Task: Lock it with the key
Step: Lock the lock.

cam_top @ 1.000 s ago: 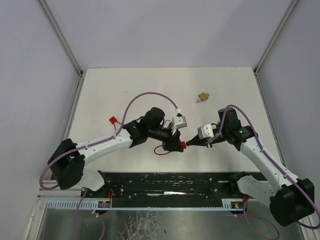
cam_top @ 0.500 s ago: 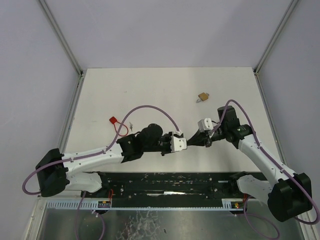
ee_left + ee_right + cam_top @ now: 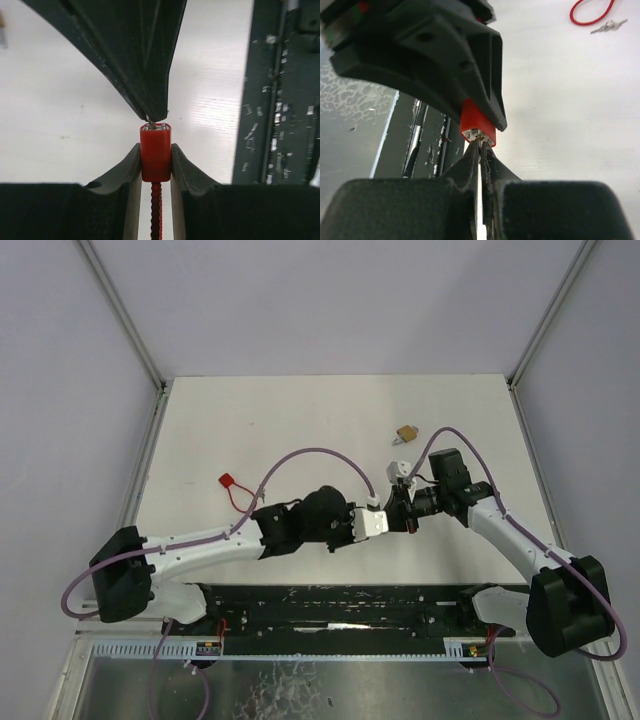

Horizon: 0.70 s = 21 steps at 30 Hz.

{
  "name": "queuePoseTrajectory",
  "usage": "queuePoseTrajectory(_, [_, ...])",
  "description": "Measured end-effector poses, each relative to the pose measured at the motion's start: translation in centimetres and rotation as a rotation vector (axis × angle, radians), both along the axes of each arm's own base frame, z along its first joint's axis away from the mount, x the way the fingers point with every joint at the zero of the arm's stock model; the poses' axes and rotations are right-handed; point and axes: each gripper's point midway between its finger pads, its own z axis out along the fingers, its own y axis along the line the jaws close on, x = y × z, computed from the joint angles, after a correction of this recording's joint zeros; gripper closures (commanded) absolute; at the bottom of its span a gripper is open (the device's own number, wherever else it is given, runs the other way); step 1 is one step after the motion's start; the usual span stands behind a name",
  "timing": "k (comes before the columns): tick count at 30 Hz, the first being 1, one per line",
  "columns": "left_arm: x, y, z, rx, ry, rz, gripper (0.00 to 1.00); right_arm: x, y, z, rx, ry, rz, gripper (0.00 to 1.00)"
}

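Observation:
My left gripper [image 3: 155,150] is shut on a small red lock body [image 3: 155,152], with its red ribbed cable [image 3: 156,210] hanging between the fingers. My right gripper [image 3: 481,150] is shut on a thin metal key [image 3: 481,136], whose tip sits at the keyhole face of the lock [image 3: 478,125]. The key is mostly hidden between the fingers. In the top view the left gripper [image 3: 385,527] and right gripper [image 3: 398,520] meet tip to tip above the table's near middle, and the lock is hidden there.
A brass padlock [image 3: 405,433] lies on the table behind the grippers. A second red lock tag [image 3: 226,480] with a red cable lies at the left; its cable [image 3: 592,12] and spare keys [image 3: 608,26] show in the right wrist view. A black rail [image 3: 340,605] runs along the near edge.
Both grippers stayed joined at the lock and shifted slightly right. The right wrist has rolled, its camera swinging to the far side. The left arm has lowered and turned.

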Motion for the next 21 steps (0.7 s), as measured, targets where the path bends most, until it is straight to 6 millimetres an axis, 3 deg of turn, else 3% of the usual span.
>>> queuePoseTrajectory(5, [0.5,0.3,-0.4,0.038,-0.171,0.03,1.0,0.1,-0.1,-0.6,-0.024,0.039,-0.017,1.0])
queuePoseTrajectory(13, [1.0,0.8,0.7,0.005,-0.234,0.053,1.0,0.6,0.3,0.4,0.0,0.048,-0.016,1.0])
queuePoseTrajectory(17, [1.1,0.7,0.9,-0.039,-0.13,0.038,1.0,0.5,0.1,0.5,-0.001,-0.014,-0.008,1.0])
queuePoseTrajectory(21, [0.5,0.2,2.2,-0.149,0.083,-0.027,1.0,0.4,-0.2,2.1,0.03,-0.234,0.017,1.0])
